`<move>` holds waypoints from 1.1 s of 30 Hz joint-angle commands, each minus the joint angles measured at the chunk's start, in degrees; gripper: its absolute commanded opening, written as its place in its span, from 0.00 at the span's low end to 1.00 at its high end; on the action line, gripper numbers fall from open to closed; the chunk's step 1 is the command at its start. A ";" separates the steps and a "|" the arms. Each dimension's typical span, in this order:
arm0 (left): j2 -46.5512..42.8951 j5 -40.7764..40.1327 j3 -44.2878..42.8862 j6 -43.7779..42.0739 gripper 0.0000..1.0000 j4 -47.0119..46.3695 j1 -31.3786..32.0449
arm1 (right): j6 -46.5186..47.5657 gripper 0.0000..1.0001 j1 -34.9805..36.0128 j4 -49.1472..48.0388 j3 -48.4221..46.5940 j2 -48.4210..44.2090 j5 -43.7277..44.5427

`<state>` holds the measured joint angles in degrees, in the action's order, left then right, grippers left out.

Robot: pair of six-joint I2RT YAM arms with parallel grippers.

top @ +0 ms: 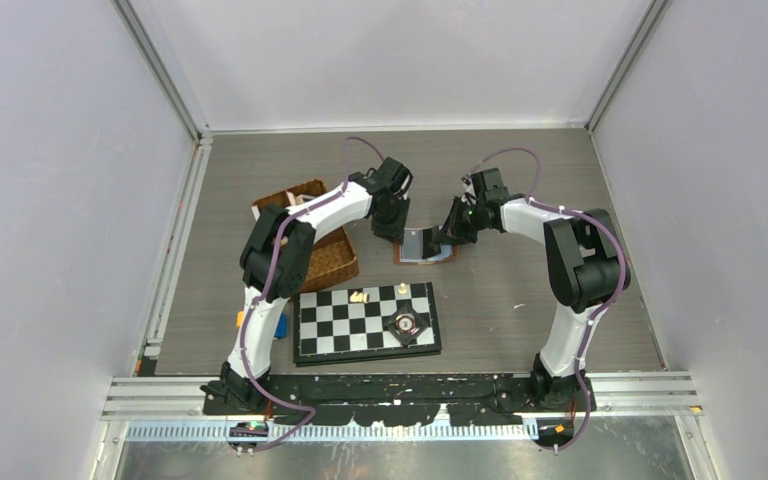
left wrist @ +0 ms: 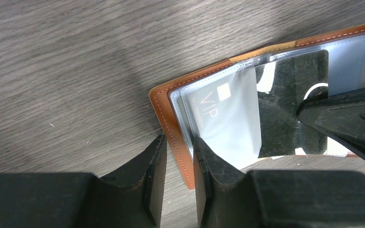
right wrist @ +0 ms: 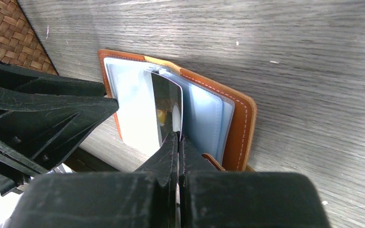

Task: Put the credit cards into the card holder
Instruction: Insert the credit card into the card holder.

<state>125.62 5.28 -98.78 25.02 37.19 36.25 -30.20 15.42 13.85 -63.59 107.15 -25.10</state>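
The tan-brown card holder (top: 417, 246) lies open on the table between both arms, its clear sleeves up. A grey-blue VIP credit card (left wrist: 223, 118) sits in a sleeve by the holder's stitched edge (left wrist: 164, 109). My left gripper (left wrist: 178, 140) is open and straddles that edge. Its right finger rests on the sleeves and its left finger is over the table. My right gripper (right wrist: 178, 135) is shut on a second, glossy dark-reflecting credit card (right wrist: 167, 104), which stands on edge among the sleeves of the card holder (right wrist: 242, 123). That card (left wrist: 290, 104) also shows in the left wrist view.
A brown wicker basket (top: 325, 255) stands just left of the holder, under the left arm. A chessboard (top: 360, 320) with a few small pieces lies nearer the arm bases. A small blue object (top: 281, 326) lies by the board's left edge.
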 commanded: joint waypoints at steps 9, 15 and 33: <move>0.10 -1.14 -0.36 -0.76 0.27 1.39 -0.28 | -0.24 0.00 2.04 1.59 2.60 2.82 1.08; -0.02 -0.57 -0.27 -0.59 0.27 1.25 -0.28 | -0.86 0.00 2.27 1.21 2.04 3.95 1.22; -0.64 0.60 0.78 0.06 0.22 0.66 -0.30 | -9.44 0.00 3.60 -9.27 2.92 6.63 5.60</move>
<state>125.62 5.45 -98.78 25.08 37.17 35.59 -38.83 17.26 5.98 -61.39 109.65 -25.93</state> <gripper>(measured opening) 0.227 0.023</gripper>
